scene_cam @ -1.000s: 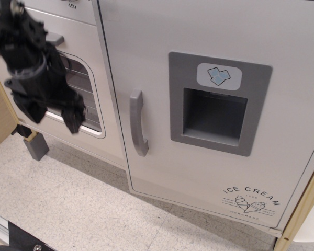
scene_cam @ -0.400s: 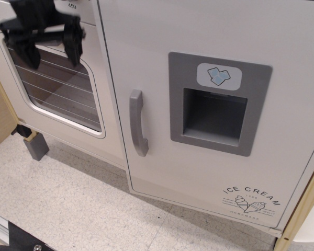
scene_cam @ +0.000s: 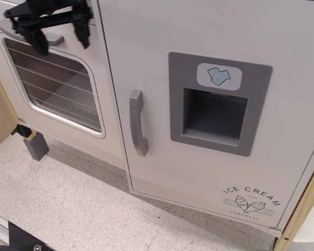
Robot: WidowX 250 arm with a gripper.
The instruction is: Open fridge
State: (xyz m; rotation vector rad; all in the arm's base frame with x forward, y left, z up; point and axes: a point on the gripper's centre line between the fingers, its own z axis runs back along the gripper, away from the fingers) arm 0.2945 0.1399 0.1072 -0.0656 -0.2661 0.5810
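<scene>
Two pincer (scene_cam: 62,37) fingers apart, empty.

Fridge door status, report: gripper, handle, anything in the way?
Gripper open, empty, up-left over oven door. Fridge shut, handle untouched. Handle unobstructed.

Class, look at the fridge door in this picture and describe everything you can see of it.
The fridge door is a large, smooth white panel, shut and upright. A vertical grey handle sits near its left edge. A grey recessed ice dispenser carries a blue-cube badge. An "ICE CREAM" logo is printed at lower right. Nothing touches it; the black gripper hangs over the neighbouring oven door.
</scene>
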